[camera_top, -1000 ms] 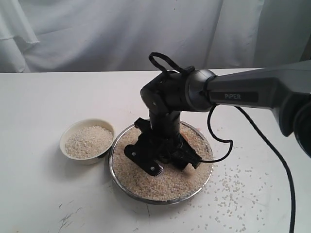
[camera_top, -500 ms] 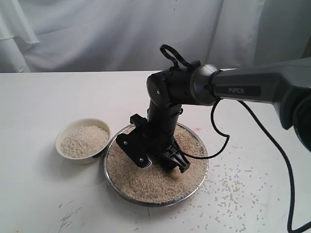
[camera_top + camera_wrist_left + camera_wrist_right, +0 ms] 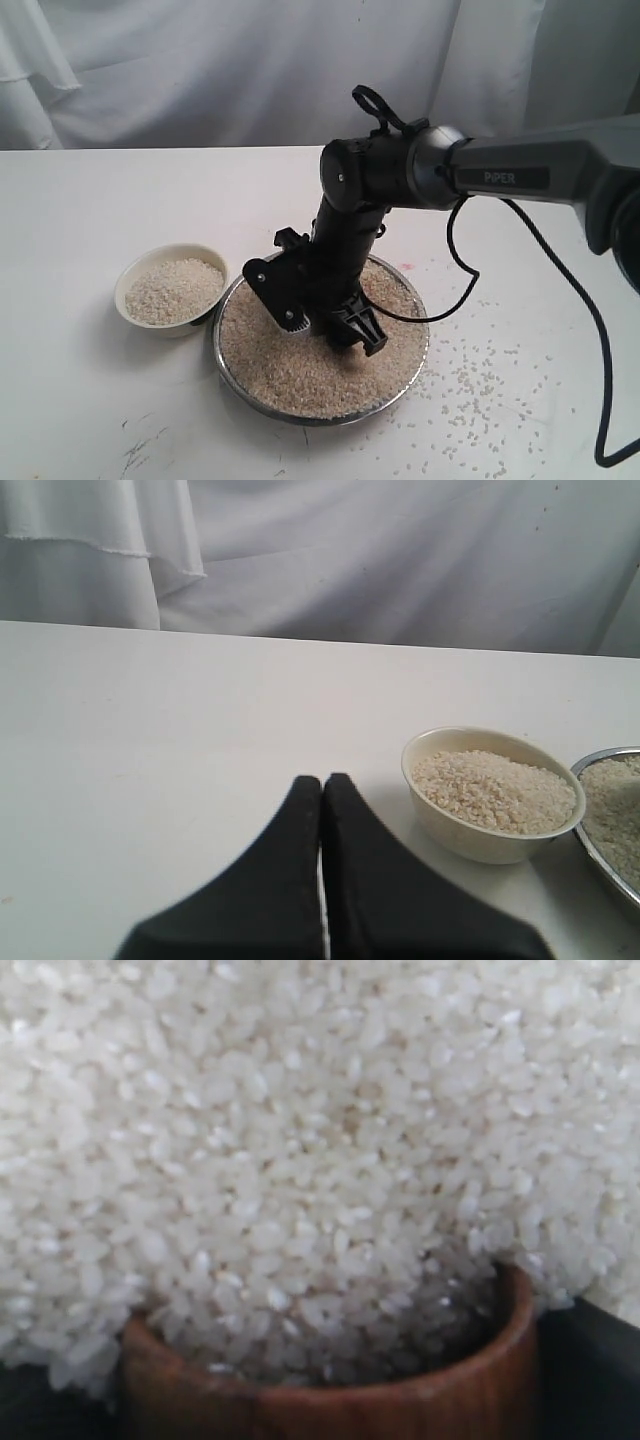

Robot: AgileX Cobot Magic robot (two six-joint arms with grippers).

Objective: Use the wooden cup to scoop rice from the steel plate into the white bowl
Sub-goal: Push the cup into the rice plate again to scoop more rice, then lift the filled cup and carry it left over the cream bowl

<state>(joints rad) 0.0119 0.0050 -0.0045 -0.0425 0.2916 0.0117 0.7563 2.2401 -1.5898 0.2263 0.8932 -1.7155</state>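
Observation:
The steel plate [image 3: 246,394] sits in the middle of the table, filled with rice [image 3: 300,372]. My right gripper [image 3: 325,318] reaches steeply down into that rice, shut on the wooden cup [image 3: 330,1405]. In the right wrist view the cup's mouth is pushed into the heap [image 3: 300,1140] and grains lie inside its rim. The exterior view hides the cup behind the fingers. The white bowl [image 3: 172,326] stands just left of the plate, holding rice. My left gripper [image 3: 322,782] is shut and empty, well above bare table beside the bowl [image 3: 470,838].
Loose grains [image 3: 480,390] are scattered on the table to the right of the plate. A black cable [image 3: 590,330] trails from the right arm down past the table's right side. A white cloth backdrop [image 3: 200,70] hangs behind the table.
The right wrist has swung up and to the right, so the gripper now leans to the right in the rice. The plate and bowl have slid a little to the left.

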